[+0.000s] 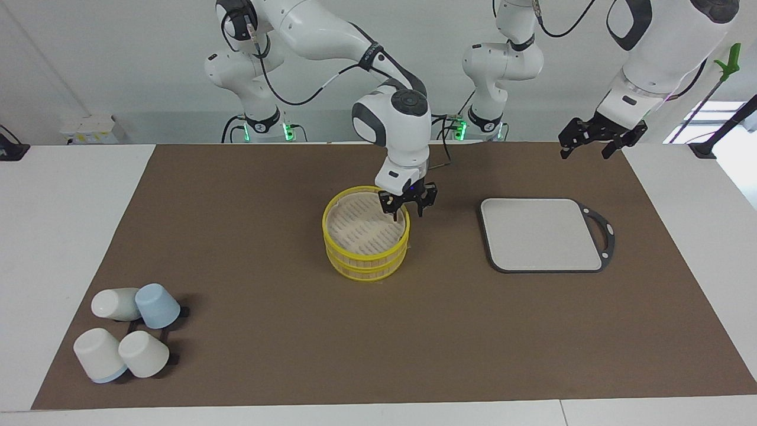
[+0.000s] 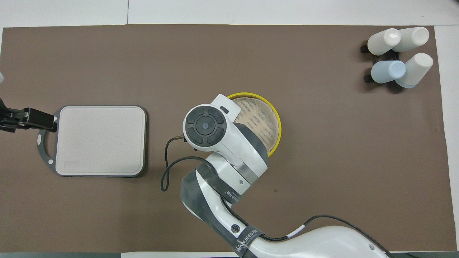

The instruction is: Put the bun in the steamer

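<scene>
1. The steamer [image 1: 365,239] sits about mid-counter on the brown mat [image 1: 295,355], a round yellow-rimmed basket whose slatted beige surface shows on top; I'll place everything else from it.
2. The right end effector [image 1: 408,201] hangs over the steamer's rim on the side nearer the robots, toward the left arm's end. Its black fingers [image 1: 387,204] point down and stand somewhat apart, and I see nothing between them.
3. From overhead the right arm's wrist covers that part of the steamer [image 2: 263,118], so the end effector itself is hidden there.
4. The bun I cannot find: no small cream-white lump shows on the slats, on the mat or in either end effector. It may lie under the right end effector, but I can't tell.
5. The grey board [image 1: 541,234] lies flat beside the steamer, toward the left arm's end of the counter, well apart from it, its dark handle loop turned away from the steamer.
6. The left end effector [image 1: 600,139] waits up in the air past the board from the steamer, over the mat's edge at the left arm's end, fingers spread and holding nothing.
7. Four cups [image 1: 127,334], three white and one pale blue, are clustered well away from the steamer, farther from the robots, at the right arm's end of the counter.
</scene>
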Tool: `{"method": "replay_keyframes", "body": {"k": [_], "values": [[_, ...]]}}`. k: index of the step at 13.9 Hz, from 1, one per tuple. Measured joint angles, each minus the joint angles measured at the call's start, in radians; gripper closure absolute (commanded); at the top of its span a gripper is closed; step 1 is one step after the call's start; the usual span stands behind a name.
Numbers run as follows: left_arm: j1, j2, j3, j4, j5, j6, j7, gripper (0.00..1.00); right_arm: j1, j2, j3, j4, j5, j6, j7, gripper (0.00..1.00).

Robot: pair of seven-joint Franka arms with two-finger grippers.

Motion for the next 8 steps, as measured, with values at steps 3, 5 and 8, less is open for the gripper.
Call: {"method": "replay_keyframes", "body": {"k": [3, 5, 8], "values": [[0.0, -0.001, 0.005, -0.009, 0.0, 0.025, 0.0, 0.0, -0.08, -0.067, -0.031, 0.059, -0.013, -0.218, -0.045, 0.0], [0.0, -0.005, 0.006, -0.03, 0.0, 0.052, 0.0, 0.0, -0.235, -0.162, -0.035, 0.069, -0.01, -0.386, -0.213, 0.0], [0.0, -0.019, 0.006, -0.075, 0.0, 0.088, 0.0, 0.0, -0.439, -0.306, -0.039, 0.058, 0.001, -0.573, -0.436, 0.0]]}}
